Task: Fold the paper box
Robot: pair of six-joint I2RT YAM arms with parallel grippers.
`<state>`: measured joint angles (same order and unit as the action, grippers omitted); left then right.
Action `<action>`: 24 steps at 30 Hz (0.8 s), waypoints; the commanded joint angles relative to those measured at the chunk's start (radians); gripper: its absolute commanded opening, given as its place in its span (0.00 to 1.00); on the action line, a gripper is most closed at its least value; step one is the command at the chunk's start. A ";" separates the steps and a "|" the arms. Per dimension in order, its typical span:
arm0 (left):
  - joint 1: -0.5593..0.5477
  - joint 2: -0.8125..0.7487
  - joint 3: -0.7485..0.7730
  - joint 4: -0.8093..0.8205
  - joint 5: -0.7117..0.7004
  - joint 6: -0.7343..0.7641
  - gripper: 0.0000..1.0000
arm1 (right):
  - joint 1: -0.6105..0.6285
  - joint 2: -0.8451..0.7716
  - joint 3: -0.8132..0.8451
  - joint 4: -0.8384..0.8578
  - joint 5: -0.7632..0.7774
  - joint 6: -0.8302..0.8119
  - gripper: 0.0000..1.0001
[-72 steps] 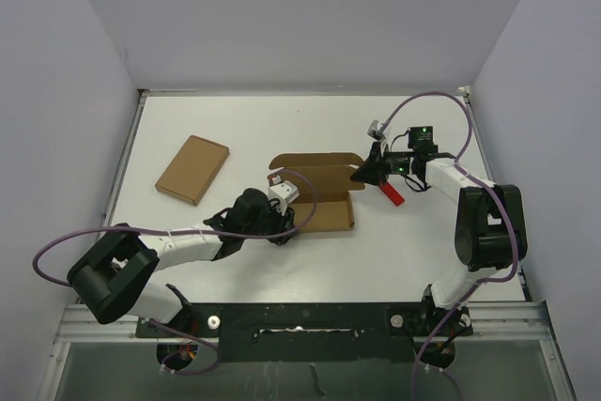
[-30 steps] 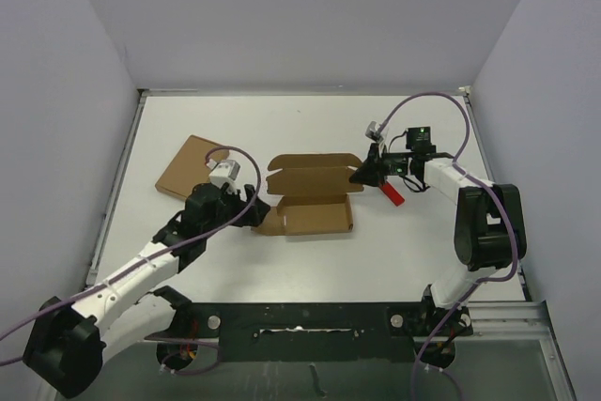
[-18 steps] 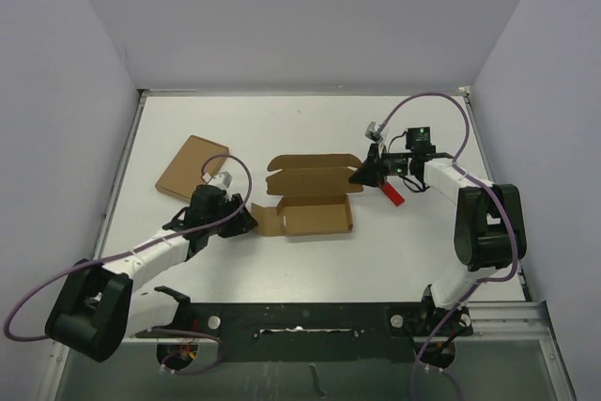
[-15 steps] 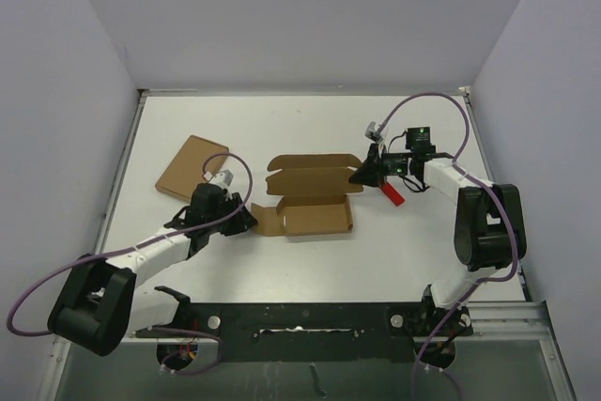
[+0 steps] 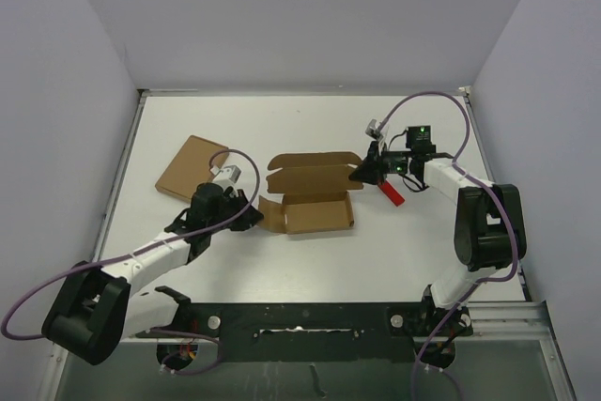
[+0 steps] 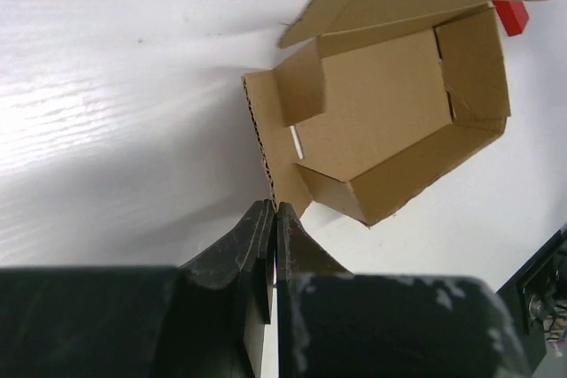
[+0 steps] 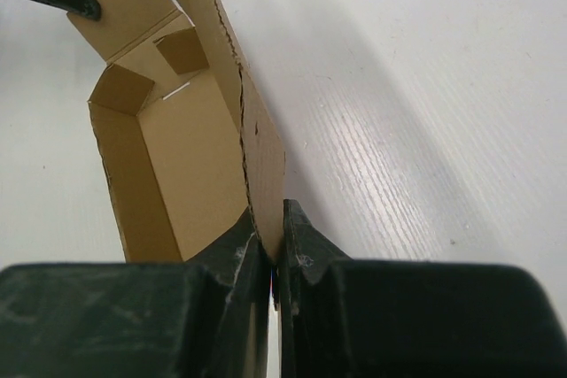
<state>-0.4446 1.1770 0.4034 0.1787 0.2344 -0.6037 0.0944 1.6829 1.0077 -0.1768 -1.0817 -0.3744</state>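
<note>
The paper box [image 5: 317, 215] is an open brown cardboard tray in the middle of the table, its lid panel [image 5: 315, 174] standing up along the far side. My left gripper [image 5: 252, 219] is at the box's left end, shut on the tip of the left side flap [image 6: 266, 152], whose corrugated edge runs down between the fingertips [image 6: 274, 210]. At the right end my right gripper [image 5: 362, 174] is shut on the lid's edge [image 7: 264, 161]. The right wrist view looks along the tray's inside [image 7: 186, 157] from the right gripper [image 7: 275, 236].
A flatter brown cardboard rectangle [image 5: 192, 168] lies at the left rear. A small red block [image 5: 392, 194] lies just right of the box, under the right arm, and the left wrist view catches the block [image 6: 510, 17] too. Walls enclose the white table [image 5: 310, 129].
My left gripper has closed from open and come in to the box's left flap, which now stands a little raised. The right gripper has kept its hold and place.
</note>
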 commanded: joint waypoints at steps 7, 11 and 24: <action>-0.095 -0.019 0.072 0.058 -0.018 0.127 0.00 | 0.024 -0.006 -0.005 0.072 0.022 0.064 0.00; -0.128 0.008 0.123 0.011 -0.041 0.145 0.00 | 0.032 -0.003 -0.006 0.073 0.026 0.065 0.00; -0.126 0.115 0.201 0.006 0.001 0.148 0.06 | 0.036 0.007 -0.003 0.069 0.026 0.066 0.00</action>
<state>-0.5762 1.2556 0.5587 0.1421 0.2024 -0.4816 0.1139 1.6833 1.0073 -0.1276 -1.0283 -0.3233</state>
